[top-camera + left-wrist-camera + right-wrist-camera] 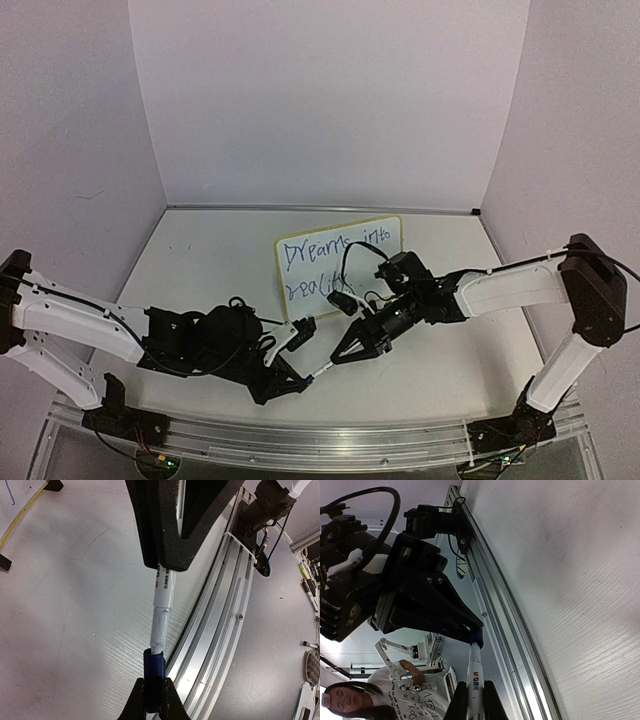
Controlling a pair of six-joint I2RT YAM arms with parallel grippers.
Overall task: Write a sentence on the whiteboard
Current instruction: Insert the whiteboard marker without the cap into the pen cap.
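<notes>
— What are the left fingers doing?

— They're pinching the blue cap of the marker. The right fingers are pressed onto the white barrel at the other end. So the pen bridges the two, seemingly clear of the tabletop, near its front edge.

— Why hold it from both ends?

— My guess is that one side steadies the cap while the other works the barrel along the same line. The cap looks only partly seated. With words on the board, capping seems likelier than uncapping, but I can't be sure.

— Which way does it lie?

— It's roughly level. In the top view its long axis runs from lower left to upper right, with the cap end toward the left arm.

— And the whiteboard?

— It's just behind the fingers, mid-tabletop. Its long side runs left to right, with the right end a little farther back. The sentence follows that axis in two blue lines, upright as seen from the arms' side. The lower line ends right against the right arm.
</notes>
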